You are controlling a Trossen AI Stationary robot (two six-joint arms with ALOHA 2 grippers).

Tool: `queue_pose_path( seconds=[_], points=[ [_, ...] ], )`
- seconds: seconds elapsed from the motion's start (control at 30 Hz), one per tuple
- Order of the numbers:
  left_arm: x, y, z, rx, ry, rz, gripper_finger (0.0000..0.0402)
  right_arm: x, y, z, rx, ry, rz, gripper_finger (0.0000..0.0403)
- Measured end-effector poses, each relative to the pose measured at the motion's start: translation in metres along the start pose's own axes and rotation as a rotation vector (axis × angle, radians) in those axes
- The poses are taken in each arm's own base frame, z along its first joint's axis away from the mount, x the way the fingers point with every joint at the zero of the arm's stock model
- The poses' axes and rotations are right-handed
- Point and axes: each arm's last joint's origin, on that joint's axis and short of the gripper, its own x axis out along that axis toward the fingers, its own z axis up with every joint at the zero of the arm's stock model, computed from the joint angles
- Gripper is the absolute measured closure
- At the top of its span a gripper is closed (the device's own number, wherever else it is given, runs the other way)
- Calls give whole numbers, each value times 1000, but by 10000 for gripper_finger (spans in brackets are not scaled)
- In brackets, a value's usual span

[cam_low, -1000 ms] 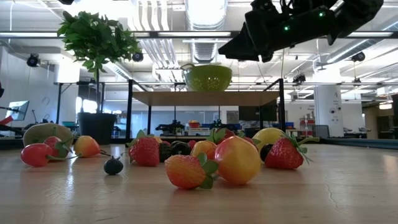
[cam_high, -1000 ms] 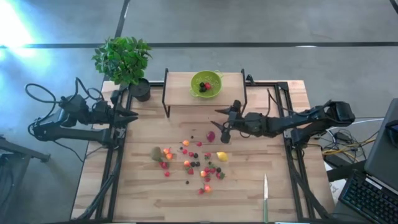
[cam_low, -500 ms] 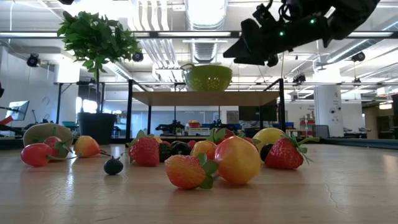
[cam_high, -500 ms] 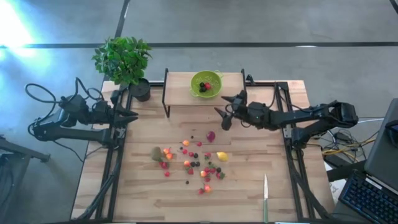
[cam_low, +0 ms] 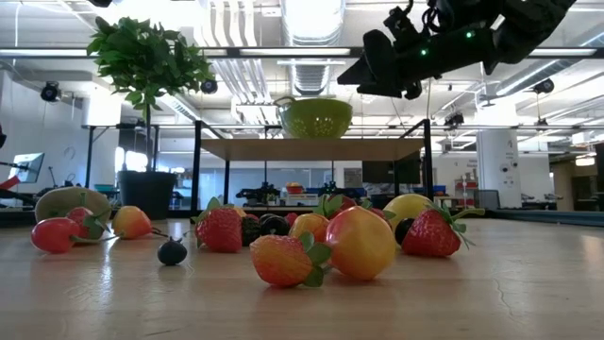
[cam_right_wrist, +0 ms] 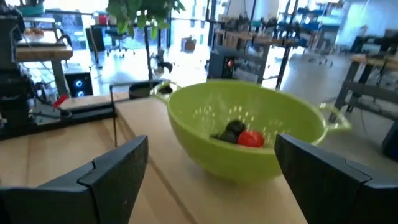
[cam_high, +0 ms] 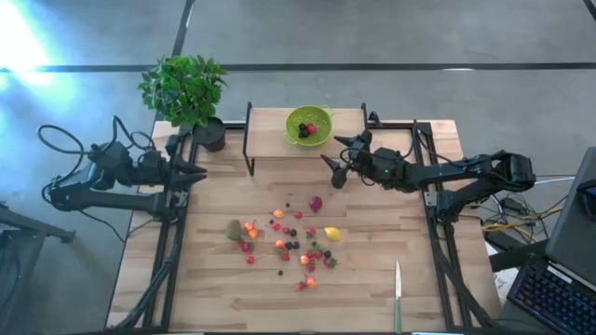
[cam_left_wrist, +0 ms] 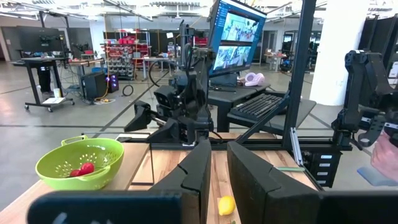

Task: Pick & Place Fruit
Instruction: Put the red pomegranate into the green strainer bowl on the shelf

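The right pincer (cam_high: pixel 337 158), wide open and empty beside the green bowl (cam_high: pixel 308 125), should go down slowly over one small fruit (cam_high: pixel 316 203) on the desk (cam_high: pixel 214 288).

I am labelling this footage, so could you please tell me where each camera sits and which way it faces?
High view: overhead, straight down on the table; both arms show, left gripper, right gripper.
Low view: table height, across the fruit into the room; the right arm overhead.
Left wrist view: across the table toward the right arm; own shut fingers show.
Right wrist view: facing the green bowl; own open fingers show.
Shared: all four views show the bowl.
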Motion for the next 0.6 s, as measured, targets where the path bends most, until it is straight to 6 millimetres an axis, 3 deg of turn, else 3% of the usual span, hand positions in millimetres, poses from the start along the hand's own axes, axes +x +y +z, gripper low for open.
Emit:
queue_pose_path(
  seconds=[0.27,0.5,0.6],
  points=[
    [0,0,0,0,0,0,339,5,-10,2,10,-30,-42,44],
    [0,0,0,0,0,-1,339,11,-31,-2,116,-1,-140,61],
    [0,0,0,0,0,-1,339,11,-32,-1,116,-8,-102,70]
  ],
)
